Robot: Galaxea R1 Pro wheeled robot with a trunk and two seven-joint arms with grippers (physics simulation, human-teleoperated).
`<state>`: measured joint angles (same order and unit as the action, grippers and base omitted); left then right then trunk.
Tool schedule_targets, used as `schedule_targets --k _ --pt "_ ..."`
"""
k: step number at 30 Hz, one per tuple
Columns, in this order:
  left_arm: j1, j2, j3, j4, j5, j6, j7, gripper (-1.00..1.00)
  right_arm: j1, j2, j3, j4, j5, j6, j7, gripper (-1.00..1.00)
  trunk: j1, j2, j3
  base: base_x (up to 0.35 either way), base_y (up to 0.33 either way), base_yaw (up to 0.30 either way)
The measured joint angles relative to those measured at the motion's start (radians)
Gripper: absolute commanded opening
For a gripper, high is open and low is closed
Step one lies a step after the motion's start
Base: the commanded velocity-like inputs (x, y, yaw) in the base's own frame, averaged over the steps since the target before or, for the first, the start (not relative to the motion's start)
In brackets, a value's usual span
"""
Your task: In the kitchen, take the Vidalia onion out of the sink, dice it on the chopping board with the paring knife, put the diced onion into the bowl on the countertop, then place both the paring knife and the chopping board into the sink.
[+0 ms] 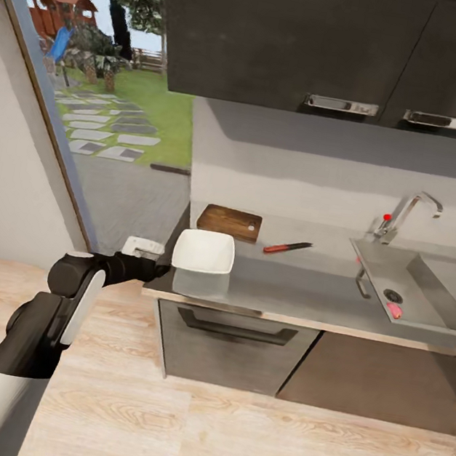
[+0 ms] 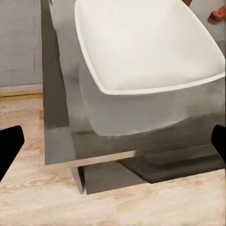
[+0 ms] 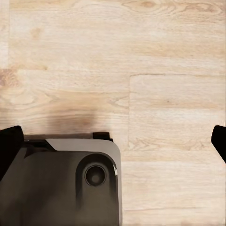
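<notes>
The white square bowl (image 1: 204, 251) stands near the left end of the grey countertop (image 1: 300, 284). Behind it lies the dark wooden chopping board (image 1: 229, 222), with the red-handled paring knife (image 1: 287, 248) to its right. The pinkish Vidalia onion (image 1: 394, 309) rests in the steel sink (image 1: 432, 290) beside the drain. My left gripper (image 1: 161, 269) hovers at the counter's left edge, just short of the bowl (image 2: 146, 42). It is open (image 2: 113, 146) and holds nothing. The right gripper (image 3: 113, 141) is open and empty above the wooden floor.
A chrome tap (image 1: 407, 212) with a red knob stands behind the sink. Dark upper cabinets (image 1: 323, 44) hang over the counter, and dark drawers (image 1: 234, 350) sit below it. A glass door at the left opens onto a garden. My own dark base (image 3: 70, 183) is below the right gripper.
</notes>
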<state>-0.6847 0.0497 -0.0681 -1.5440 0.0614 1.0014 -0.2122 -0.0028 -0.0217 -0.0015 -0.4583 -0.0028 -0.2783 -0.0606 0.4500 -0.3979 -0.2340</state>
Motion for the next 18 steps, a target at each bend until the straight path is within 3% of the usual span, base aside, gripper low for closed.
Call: schedule_targets --k 12,18 --pt "0.039 0.0 -0.001 0.004 0.001 -0.001 -0.002 1.0 0.0 0.0 0.001 -0.001 0.002 -0.002 0.001 1.0 0.0 0.0 0.0 -0.321 0.0 0.0" --pt "0.103 -0.001 -0.003 0.015 0.003 -0.054 -0.004 1.0 0.0 -0.002 0.0 -0.004 0.005 -0.003 0.001 1.0 0.0 0.0 0.0 -0.119 0.0 0.0"
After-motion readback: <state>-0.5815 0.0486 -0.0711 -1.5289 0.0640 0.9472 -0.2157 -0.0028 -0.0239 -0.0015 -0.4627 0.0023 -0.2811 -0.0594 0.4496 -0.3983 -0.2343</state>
